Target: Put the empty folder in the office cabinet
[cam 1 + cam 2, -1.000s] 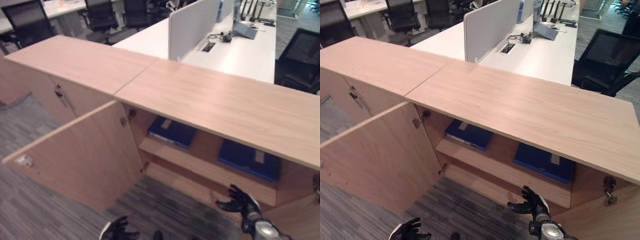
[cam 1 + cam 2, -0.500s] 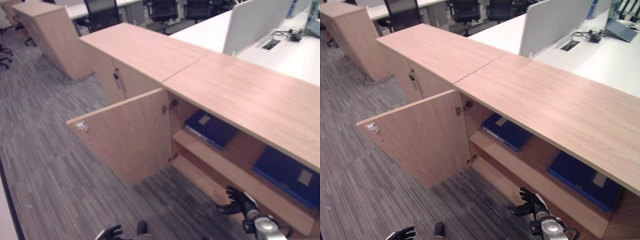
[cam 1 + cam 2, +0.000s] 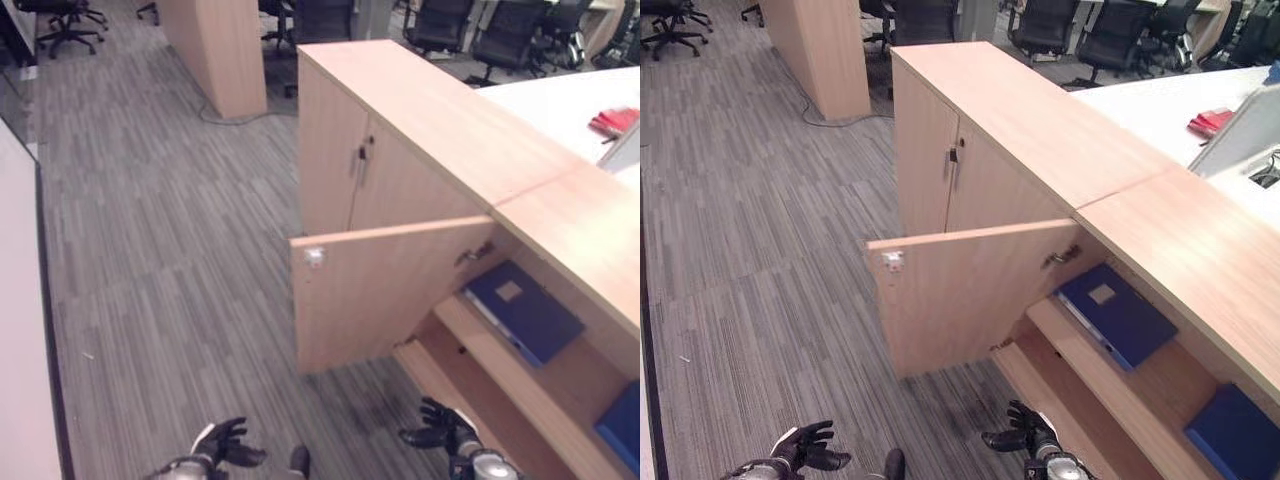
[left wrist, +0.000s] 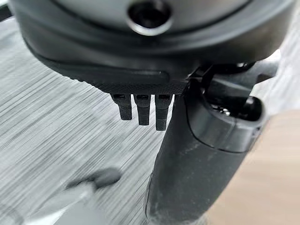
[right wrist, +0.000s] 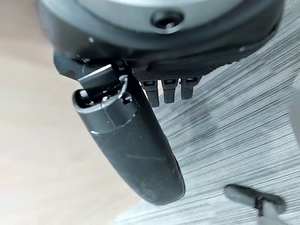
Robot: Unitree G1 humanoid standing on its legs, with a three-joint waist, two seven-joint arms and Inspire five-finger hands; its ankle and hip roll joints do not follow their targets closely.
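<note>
Since the view swung left, both folders stay shelved.

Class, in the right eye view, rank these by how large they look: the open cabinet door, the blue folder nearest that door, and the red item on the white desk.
1. Open cabinet door, largest.
2. Blue folder on the shelf.
3. Red item, smallest; it lies farther away, so its true size is unsure.

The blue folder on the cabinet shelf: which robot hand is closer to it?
Right. The right hand hangs just below the open shelf with the blue folder; the left hand is far off over the carpet.
</note>
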